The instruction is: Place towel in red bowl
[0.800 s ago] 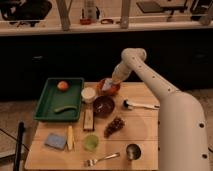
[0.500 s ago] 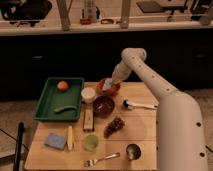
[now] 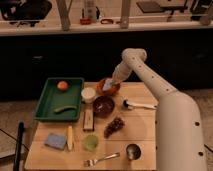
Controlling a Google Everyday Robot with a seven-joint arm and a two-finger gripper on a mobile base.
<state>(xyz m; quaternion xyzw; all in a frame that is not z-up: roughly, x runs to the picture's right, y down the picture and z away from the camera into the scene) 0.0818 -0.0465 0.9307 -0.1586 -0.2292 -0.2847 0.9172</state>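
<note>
white robot arm [image 3: 150, 85] reaches in from the right side & bends down toward the back of the light wooden table [image 3: 142, 129]. its gripper [image 3: 114, 80] sits low over the small red-orange bowl [image 3: 116, 90], right at the bowl's upper right edge. can't tell how far open the gripper is or whether it has hold of anything; it's too blurred where it meets the cloth.

the pale blue-white crumpled towel [image 3: 105, 86] lies in the red-orange bowl, bunched on the left side & poking above the rim, just beside or touching the gripper, can't tell which.

other stuff on the table:
- small white round cup [image 3: 88, 94] just left of the red-orange bowl, btwn it & the tray.
- dark brown round bowl [image 3: 103, 105] in front of the red-orange bowl, near it.
- white-handled utensil [image 3: 136, 104] lying flat right of the dark bowl, by the arm.
- bunch of dark purple grapes [image 3: 114, 126] in front of the dark bowl.
- brown rectangular bar [image 3: 88, 120] left of the grapes, lengthwise front to back.
- green rectangular plastic tray [image 3: 46, 102] at back left w/ a round orange fruit [image 3: 62, 85] in its back corner & a long green vegetable [image 3: 65, 108] near its front.
- blue rectangular sponge [image 3: 55, 140] at front left, w/ a yellow elongated item [image 3: 70, 137] just beside it on the right.
- small light green cup [image 3: 90, 143] right of that.
- metal fork [image 3: 102, 159] at the front edge.
- small round metal cup [image 3: 132, 150] at front right, next to the robot's white body.
</note>
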